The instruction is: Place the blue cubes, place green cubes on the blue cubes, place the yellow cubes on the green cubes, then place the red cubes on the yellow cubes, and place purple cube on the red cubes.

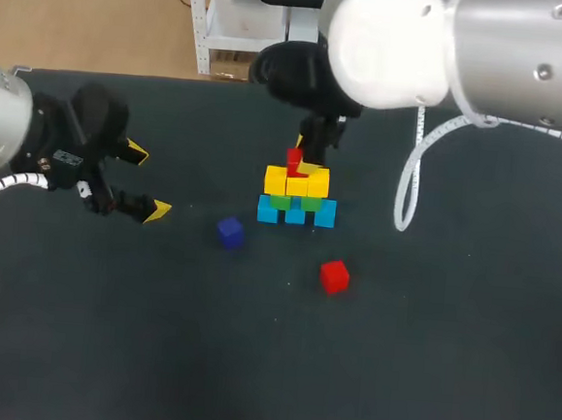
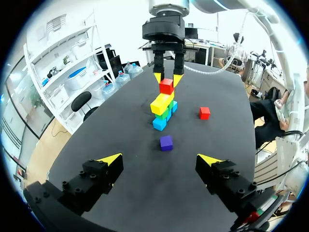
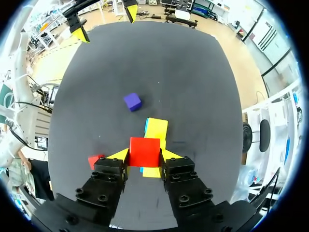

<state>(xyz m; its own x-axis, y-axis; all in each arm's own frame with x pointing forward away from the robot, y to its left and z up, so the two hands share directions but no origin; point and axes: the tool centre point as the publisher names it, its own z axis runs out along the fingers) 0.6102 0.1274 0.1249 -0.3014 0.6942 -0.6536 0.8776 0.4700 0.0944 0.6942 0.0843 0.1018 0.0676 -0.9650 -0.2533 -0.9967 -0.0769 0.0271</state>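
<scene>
Table [image 1: 424,377] bears stack [image 1: 297,198], purple cube [image 1: 230,231] (plus red cube [image 1: 334,276]).

The stack [image 1: 298,196] stands in layers: light blue cubes [image 1: 297,212] in a row at the base, green cubes [image 1: 296,202] on them, yellow cubes [image 1: 296,182] above. A red cube [image 1: 294,158] is above the stack, pinched in the right gripper [image 3: 145,155]. On the tabletop [image 1: 425,358] near the stack lie two loose cubes, a second red cube [image 1: 334,276] and, apart from it, a purple cube [image 1: 230,231].
</scene>
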